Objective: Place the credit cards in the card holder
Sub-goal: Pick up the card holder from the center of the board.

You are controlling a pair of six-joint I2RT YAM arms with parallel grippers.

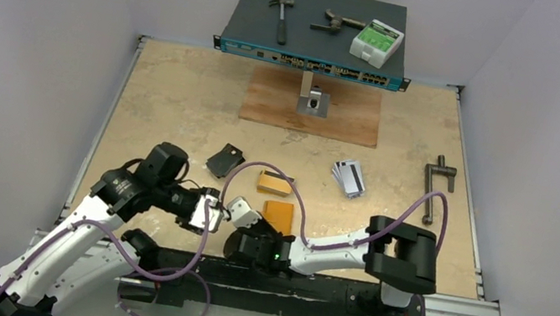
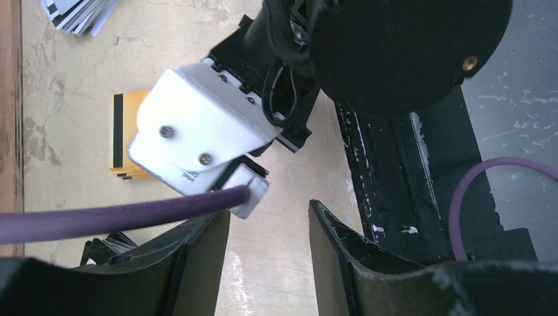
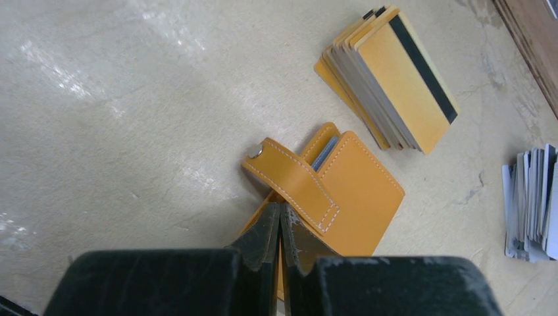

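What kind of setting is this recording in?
Probably a robotics lab test cell: a walled-in tabletop with plain white panels, an aluminium mounting rail, and staged props like a network switch and hammer.

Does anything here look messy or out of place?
All three loose card piles are untidy: the yellow-orange stack is slid askew and the silver-grey and black cards are fanned out. On the card holder, the snap tab is undone.
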